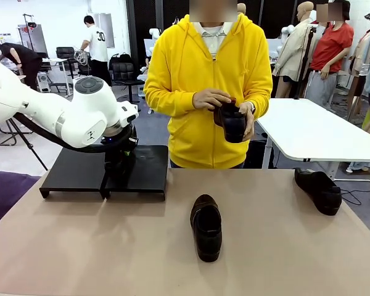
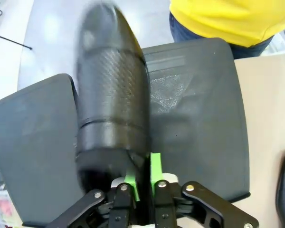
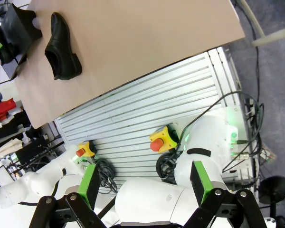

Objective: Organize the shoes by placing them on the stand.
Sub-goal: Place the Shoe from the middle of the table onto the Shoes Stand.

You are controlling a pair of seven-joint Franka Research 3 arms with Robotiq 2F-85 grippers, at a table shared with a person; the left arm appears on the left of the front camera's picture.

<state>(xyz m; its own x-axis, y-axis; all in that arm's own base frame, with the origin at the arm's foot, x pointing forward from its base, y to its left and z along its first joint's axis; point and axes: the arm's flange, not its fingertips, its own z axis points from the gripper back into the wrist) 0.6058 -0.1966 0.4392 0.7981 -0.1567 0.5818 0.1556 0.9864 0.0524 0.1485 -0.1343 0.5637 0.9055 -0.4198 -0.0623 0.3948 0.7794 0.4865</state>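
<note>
1. Front view: the left claw [image 1: 119, 159] hung low over the stand [image 1: 71, 169], a flat matte-black platform on short feet at mid left. The held shoe under it was hard to pick out, black against black. No shoe lay free on the stand as far as I could see, so I judged the job barely begun. On the tan tabletop [image 1: 111, 246] the centre shoe [image 1: 206, 227] lay at lower middle and the right-hand shoe [image 1: 319, 190] at the right edge. The fourth shoe [image 1: 233, 122] sat in the person's hands [image 1: 211, 98] at upper middle. All three were glossy black leather with rounded toes and low heels.

2. Left wrist view: the held shoe [image 2: 111, 95] ran up the centre-left of the frame, blurred. What looked like a cross-hatched upper and a toe faced the camera. The left claw [image 2: 143, 175] had its green pads [image 2: 155, 167] drawn close, pinching the shoe's edge at the heel end. The stand [image 2: 199, 118] spread dull and smooth beneath it.

3. Right wrist view: the right claw [image 3: 145, 183] stood spread wide at the bottom, nothing between its pads, above a ribbed metal panel [image 3: 147, 109]. The centre shoe [image 3: 61, 47] lay on the tabletop [image 3: 156, 38] at upper left, well apart from the claw.
</note>
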